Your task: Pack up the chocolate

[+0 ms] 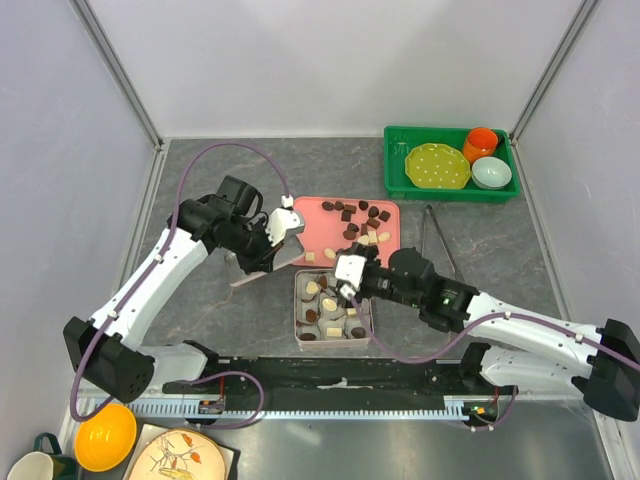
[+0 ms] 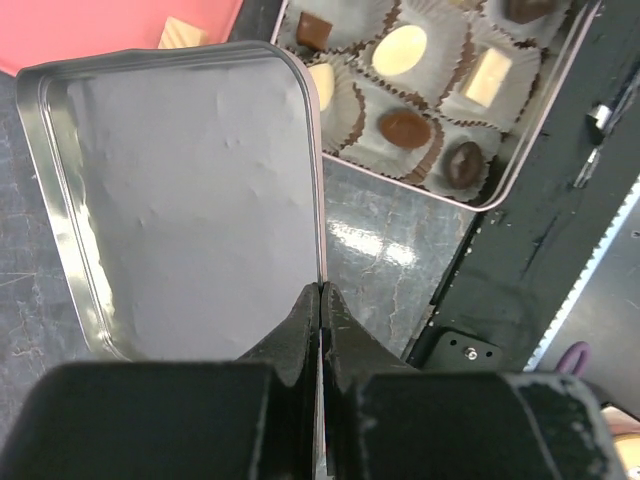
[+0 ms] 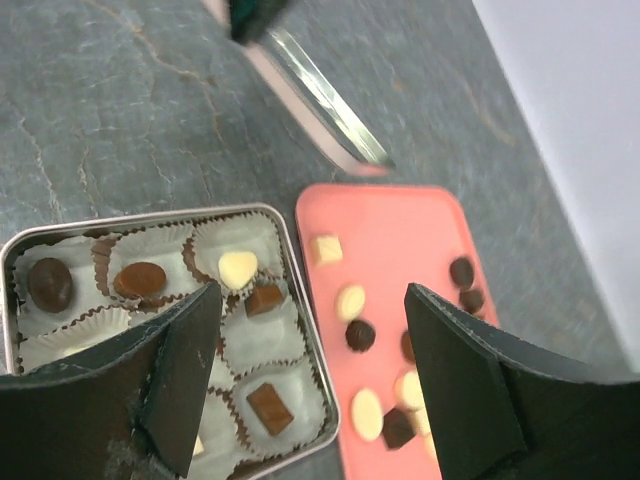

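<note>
Loose dark and cream chocolate pieces (image 1: 358,215) lie on a pink tray (image 1: 385,238); they also show in the right wrist view (image 3: 360,334). A silver tin (image 1: 300,322) holds several chocolates in white paper cups, and it also shows in the left wrist view (image 2: 520,155) and the right wrist view (image 3: 290,270). My left gripper (image 1: 272,250) is shut on the rim of the tin lid (image 2: 190,210), held tilted left of the tin. My right gripper (image 1: 348,277) is open and empty above the tin's far right corner and the tray's near edge.
A green bin (image 1: 398,178) at the back right holds a yellow-green plate (image 1: 438,166), an orange cup (image 1: 481,143) and a pale bowl (image 1: 491,173). Metal tongs (image 1: 437,235) lie right of the tray. A yellow bowl (image 1: 105,436) and dishes sit at the front left.
</note>
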Tool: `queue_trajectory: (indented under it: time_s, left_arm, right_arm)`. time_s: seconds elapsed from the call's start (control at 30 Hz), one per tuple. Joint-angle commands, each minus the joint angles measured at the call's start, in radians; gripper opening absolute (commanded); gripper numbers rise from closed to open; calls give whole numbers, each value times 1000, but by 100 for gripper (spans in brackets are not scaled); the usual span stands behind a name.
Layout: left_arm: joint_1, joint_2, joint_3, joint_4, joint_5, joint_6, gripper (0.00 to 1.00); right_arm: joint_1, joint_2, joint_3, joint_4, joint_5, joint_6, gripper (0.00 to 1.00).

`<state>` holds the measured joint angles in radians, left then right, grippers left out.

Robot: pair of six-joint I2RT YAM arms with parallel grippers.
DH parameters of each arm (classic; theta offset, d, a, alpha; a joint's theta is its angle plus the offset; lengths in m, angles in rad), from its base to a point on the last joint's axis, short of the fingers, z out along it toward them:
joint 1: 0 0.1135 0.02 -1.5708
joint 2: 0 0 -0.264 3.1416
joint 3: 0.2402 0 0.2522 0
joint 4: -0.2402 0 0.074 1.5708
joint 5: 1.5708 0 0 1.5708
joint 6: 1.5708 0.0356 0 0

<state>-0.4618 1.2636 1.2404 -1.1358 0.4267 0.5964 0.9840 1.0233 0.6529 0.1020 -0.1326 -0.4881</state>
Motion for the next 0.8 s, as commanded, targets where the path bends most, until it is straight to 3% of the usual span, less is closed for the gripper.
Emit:
queue_trajectory:
  time_s: [0.0, 0.23, 0.77]
  left_arm:
    - [-52, -40, 83, -65, 33, -47, 2]
    - [-144, -53, 100, -123, 50, -63, 2]
    - [-199, -93, 116, -148, 78, -46, 2]
  right_arm:
    - [132, 23, 42, 54, 169, -210, 82]
    - [226, 40, 53, 119, 254, -300, 82]
    - [300, 221, 140, 103, 218, -345, 78]
